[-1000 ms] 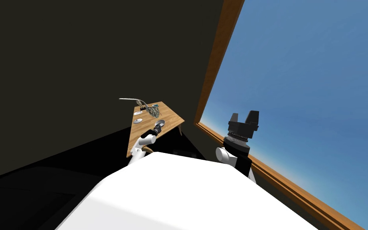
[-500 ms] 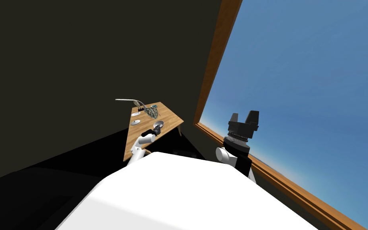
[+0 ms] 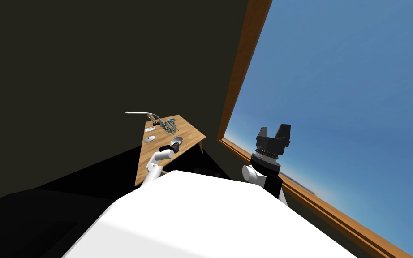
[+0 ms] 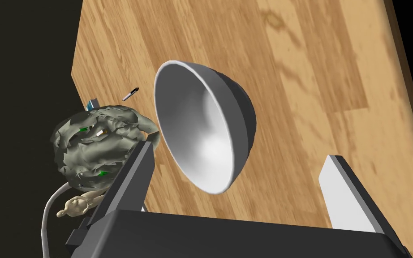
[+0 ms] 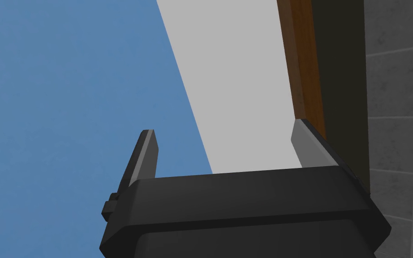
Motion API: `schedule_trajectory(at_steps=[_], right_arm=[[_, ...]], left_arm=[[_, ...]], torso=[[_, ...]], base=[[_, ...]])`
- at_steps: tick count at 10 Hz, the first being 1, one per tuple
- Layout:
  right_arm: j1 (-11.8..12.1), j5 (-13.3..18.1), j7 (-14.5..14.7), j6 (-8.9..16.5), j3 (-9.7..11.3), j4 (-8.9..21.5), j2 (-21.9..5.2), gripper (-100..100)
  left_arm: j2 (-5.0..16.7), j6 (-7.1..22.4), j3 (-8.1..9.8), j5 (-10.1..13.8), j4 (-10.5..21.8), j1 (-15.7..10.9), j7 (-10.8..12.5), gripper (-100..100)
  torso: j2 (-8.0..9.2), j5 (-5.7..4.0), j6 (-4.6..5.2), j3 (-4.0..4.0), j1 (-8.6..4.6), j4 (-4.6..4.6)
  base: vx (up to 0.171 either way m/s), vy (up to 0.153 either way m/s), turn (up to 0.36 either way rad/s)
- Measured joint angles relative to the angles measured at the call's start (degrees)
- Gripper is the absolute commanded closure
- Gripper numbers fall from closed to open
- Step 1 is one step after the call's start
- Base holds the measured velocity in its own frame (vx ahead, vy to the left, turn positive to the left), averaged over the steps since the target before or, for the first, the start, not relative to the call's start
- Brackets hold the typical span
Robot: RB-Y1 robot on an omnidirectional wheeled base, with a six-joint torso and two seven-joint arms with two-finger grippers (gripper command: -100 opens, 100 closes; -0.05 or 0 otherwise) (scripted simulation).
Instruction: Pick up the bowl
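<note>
**Bowl in reach on the worktop, grasp not yet made**

Robot's left arm point(image 3: 161, 156) stretches out over a wooden worktop point(image 3: 188, 130), bringing the left jaws up to the task's bowl point(image 4: 205, 130), a plain grey-white one that rests on the bare wood. In the left wrist view the jaws stand wide. The two light grey fingers point(image 4: 131, 181) are spread well apart, with the bowl just ahead of them in the gap. One fingertip is close by the rim, though contact there cannot be made out, and the other stands clear of the bowl's outer wall. Nothing is held.

In the head view the bowl point(image 3: 177, 140) lies at about twelve o'clock from the left wrist, near the worktop's window-side edge. A crumpled grey-green lump point(image 4: 96, 139) sits at roughly eleven o'clock from the bowl, just beside it. A small pen-like item point(image 4: 130, 94) lies close to the lump, and a pale figurine point(image 4: 75, 207) beyond it. Two small white discs point(image 3: 149, 134) lie farther off, at about nine o'clock.

The right arm point(image 3: 266, 154) is raised at three o'clock from the left arm, beside the window frame. The right jaws are also wide and empty.

By these views the approach looks all but finished, while the pick-up itself has not begun: the bowl is on the wood, ungripped and unlifted. What appears left is a short advance so the fingers straddle the rim or wall, then the closing and the lift. The lump next to the bowl leaves little room on that side.
</note>
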Motion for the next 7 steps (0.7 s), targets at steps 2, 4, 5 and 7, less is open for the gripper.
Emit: schedule_trajectory(at_steps=[2,4,5,7], right_arm=[[0.00,0.00,0.00,0.00,0.00,0.00,0.00,0],[0.00,0.00,0.00,0.00,0.00,0.00,0.00,0],[0.00,0.00,0.00,0.00,0.00,0.00,0.00,0],[0.01,0.00,0.00,0.00,0.00,0.00,0.00,0]], left_arm=[[0.16,2.49,0.61,-0.37,0.96,-0.66,-0.01,-100],[0.60,5.36,1.36,-0.61,1.71,-1.53,0.08,-100],[1.05,7.33,2.06,-0.52,2.21,-1.81,0.05,-100],[1.23,9.99,2.87,-0.87,3.43,-2.15,-0.14,-100]], torso=[[0.00,0.01,0.00,0.00,0.03,0.00],[-0.02,0.00,0.00,-0.01,0.02,0.00],[-0.10,0.02,-0.01,-0.06,0.09,-0.02],[-0.10,0.03,-0.01,-0.06,0.09,-0.03]], base=[[0.046,0.024,-0.029],[0.065,0.036,-0.044],[0.096,0.061,-0.052],[0.062,0.039,-0.020]])
